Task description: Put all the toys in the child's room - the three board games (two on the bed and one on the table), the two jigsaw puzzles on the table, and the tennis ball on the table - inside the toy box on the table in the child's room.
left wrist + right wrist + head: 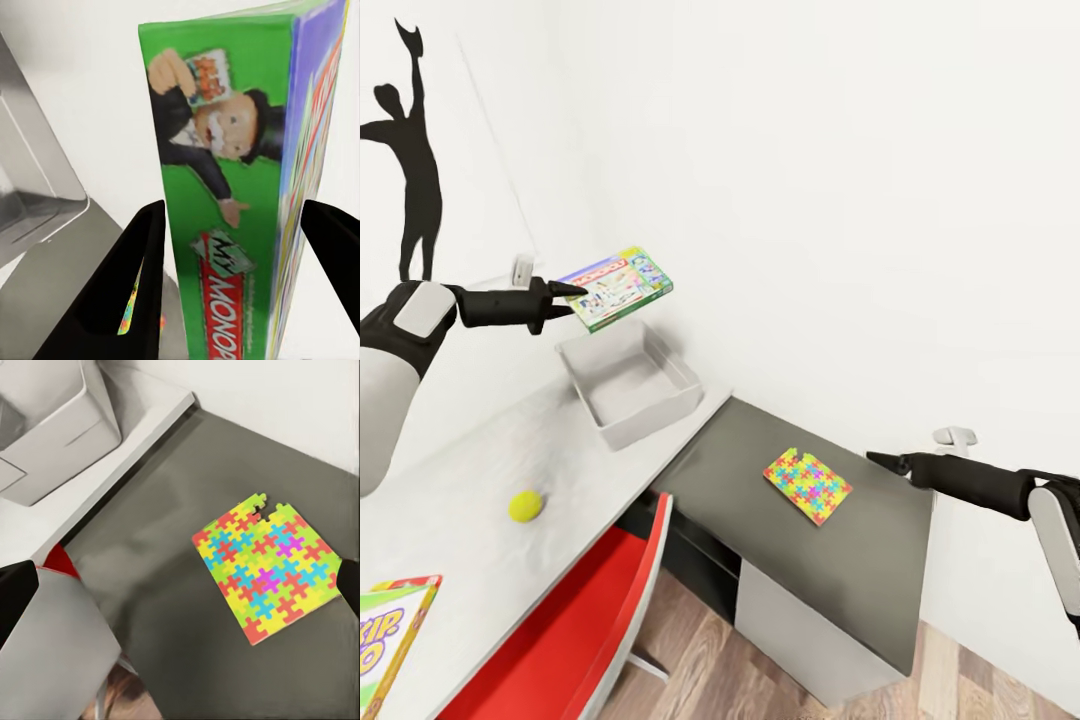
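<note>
Monopoly box (616, 288) is clamped in the left hand (565, 296) right above the empty toy box (628, 383), so nothing's in yet, with ball (526, 505), puzzle (807, 485) and Skip-Bo (390, 640) left on the bench (460, 480), right hand (887, 461) open near the puzzle.

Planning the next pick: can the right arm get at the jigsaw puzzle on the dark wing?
Probably yes. The right gripper hovers just beside the jigsaw puzzle, which lies flat and alone on the dark wing, nothing between them.
</note>
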You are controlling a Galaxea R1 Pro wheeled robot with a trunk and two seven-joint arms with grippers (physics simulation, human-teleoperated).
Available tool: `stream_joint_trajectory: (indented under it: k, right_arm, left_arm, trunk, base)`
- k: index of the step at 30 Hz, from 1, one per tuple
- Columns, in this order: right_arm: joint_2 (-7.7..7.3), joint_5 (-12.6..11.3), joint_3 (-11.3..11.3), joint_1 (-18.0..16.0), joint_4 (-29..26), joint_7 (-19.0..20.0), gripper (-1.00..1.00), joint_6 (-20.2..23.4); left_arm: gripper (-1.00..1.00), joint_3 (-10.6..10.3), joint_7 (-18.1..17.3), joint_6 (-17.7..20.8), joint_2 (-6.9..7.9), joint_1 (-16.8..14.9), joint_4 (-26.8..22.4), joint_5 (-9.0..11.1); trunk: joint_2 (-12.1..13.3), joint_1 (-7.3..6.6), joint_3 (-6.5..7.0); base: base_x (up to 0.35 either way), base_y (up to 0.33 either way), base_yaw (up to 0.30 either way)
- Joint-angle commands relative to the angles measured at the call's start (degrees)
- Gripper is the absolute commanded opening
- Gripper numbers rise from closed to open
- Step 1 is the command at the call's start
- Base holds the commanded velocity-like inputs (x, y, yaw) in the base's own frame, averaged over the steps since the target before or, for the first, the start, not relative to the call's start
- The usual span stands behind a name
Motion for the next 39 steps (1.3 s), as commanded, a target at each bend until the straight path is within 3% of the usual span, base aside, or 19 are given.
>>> stream_joint_trajectory:
  k: [1, 5, 9, 17, 26, 39]
  right_arm:
    - [0.05, 0.29, 0.06, -0.06, -0.01, 0.42, 1.0, 0.29]
    - [0.12, 0.25, 0.46, -0.02, -0.01, 0.5, 1.0, 0.29]
    - [0.06, 0.2, 1.31, -0.03, -0.01, 0.53, 1.0, 0.29]
    - [-0.07, 0.17, 1.66, -0.05, -0.01, 0.54, 1.0, 0.29]
    - [-0.09, -0.04, 1.74, -0.05, -0.01, 0.55, 1.0, 0.29]
    - [0.0, -0.17, 1.39, -0.03, -0.01, 0.59, 1.0, 0.29]
  left_arm:
    - [-1.0, -0.34, 0.78, 0.09, 0.17, -0.47, 0.26, 0.34]
    - [-1.0, -0.81, 2.14, 0.09, 0.41, -0.54, 0.37, 0.35]
    - [-1.0, -3.15, 2.69, 0.09, 2.62, 0.33, -0.11, 0.45]
    - [-1.0, -6.13, 2.95, 0.09, 5.01, 2.2, -0.29, 0.49]
    - [-1.0, -6.9, 2.82, 0.09, 6.54, 3.45, -0.38, 0.46]
    - [-1.0, -7.08, 2.82, -0.06, 6.92, 5.08, -0.51, 0.39]
  trunk:
    - [-0.12, 0.03, -0.11]
    - [-0.12, 0.03, -0.11]
    - [-0.12, 0.03, -0.11]
    - [-0.12, 0.03, -0.11]
    - [-0.12, 0.03, -0.11]
    - [-0.12, 0.03, 0.05]
  base:
    - [0.0, 0.0, -0.228]
    - [0.0, 0.0, -0.129]
    - [0.0, 0.0, -0.044]
    - [0.018, 0.0, -0.016]
    - [0.106, 0.0, -0.003]
    - [0.013, 0.0, -0.013]
